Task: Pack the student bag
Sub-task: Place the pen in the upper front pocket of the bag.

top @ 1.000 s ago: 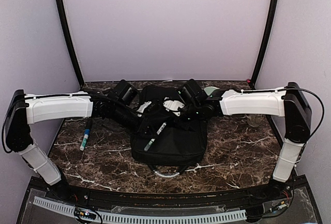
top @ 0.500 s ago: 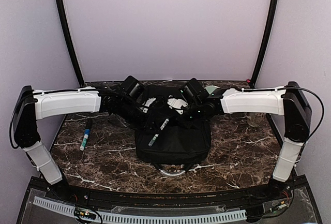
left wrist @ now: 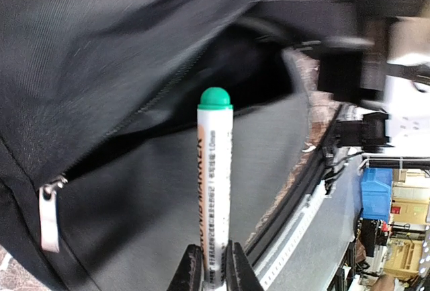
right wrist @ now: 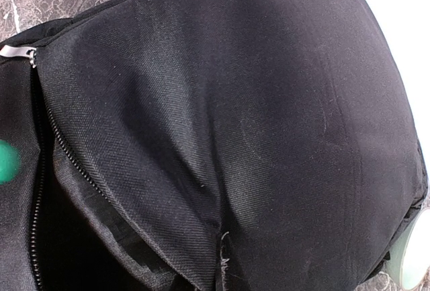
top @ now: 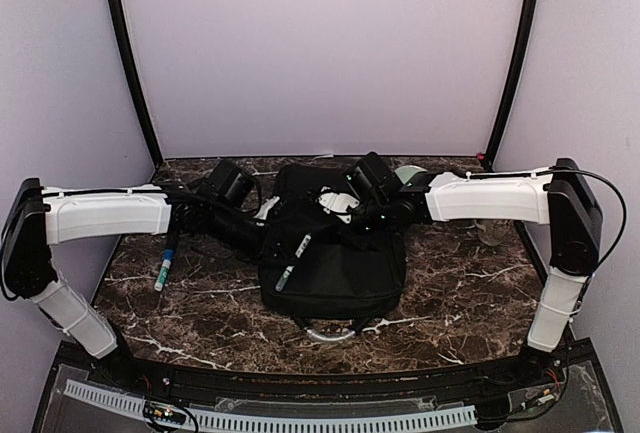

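Note:
The student bag (top: 335, 268) is a black backpack lying mid-table, its grey handle (top: 325, 333) toward the near edge. My left gripper (top: 272, 245) is shut on a white marker (top: 296, 261) with a green cap. In the left wrist view the marker (left wrist: 215, 183) points at the bag's open zipper slit (left wrist: 235, 62), its cap just outside the opening. My right gripper (top: 347, 219) sits at the bag's upper flap. Its fingers are hidden in the right wrist view, where black fabric (right wrist: 222, 136) bunches into a pinched fold at the bottom.
A second pen (top: 165, 265) lies on the marble table (top: 460, 293) to the left of the bag. A pale green object (top: 408, 173) sits behind the right arm. A zipper pull (left wrist: 47, 210) hangs at the slit's left end.
My left arm rose and reached in toward the bag, then drew back left and lower, still holding the marker. The bag shifted slightly. The right arm barely moved.

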`<state>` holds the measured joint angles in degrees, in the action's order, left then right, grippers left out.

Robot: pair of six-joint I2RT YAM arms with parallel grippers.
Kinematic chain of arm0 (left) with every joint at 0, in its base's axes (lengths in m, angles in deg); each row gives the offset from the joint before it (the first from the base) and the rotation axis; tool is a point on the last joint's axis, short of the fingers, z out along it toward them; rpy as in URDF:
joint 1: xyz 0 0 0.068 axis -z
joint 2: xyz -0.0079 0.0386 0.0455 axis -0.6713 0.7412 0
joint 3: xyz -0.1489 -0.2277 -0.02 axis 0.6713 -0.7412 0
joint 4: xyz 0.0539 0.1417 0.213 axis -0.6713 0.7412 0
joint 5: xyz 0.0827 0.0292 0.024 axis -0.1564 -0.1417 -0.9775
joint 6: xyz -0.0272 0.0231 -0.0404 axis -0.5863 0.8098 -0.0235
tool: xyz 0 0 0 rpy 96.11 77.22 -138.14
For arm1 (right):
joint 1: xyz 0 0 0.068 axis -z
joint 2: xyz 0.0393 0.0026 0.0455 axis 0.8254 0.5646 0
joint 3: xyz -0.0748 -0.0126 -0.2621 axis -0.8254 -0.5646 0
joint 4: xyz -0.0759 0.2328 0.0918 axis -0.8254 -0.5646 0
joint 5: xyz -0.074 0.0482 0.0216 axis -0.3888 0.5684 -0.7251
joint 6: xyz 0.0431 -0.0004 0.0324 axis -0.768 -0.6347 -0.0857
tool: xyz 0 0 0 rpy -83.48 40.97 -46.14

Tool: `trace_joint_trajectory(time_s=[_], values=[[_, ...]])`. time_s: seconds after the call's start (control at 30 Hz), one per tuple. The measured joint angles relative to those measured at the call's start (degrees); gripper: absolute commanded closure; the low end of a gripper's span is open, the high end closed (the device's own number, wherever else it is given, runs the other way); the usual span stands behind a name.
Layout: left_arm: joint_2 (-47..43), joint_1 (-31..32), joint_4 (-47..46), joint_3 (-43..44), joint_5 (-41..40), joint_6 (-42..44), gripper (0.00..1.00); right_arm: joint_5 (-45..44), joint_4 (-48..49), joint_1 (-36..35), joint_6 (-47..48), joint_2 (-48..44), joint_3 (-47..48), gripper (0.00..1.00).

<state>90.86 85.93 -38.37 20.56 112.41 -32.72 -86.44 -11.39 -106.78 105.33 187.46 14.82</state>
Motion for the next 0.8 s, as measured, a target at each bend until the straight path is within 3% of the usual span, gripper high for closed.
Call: trace_joint_trajectory(time_s=[0.5,0.8], values=[[12.7,-0.8,5.1,10.5,-8.4,-5.2,1.0,1.5,0.1,0.0,0.3,0.0,0.0,0.98],[15.0,-1.0,6.6,13.7,-10.7,-7.3,0.68,2.2,0.4,0.0,0.7,0.0,0.0,0.98]])
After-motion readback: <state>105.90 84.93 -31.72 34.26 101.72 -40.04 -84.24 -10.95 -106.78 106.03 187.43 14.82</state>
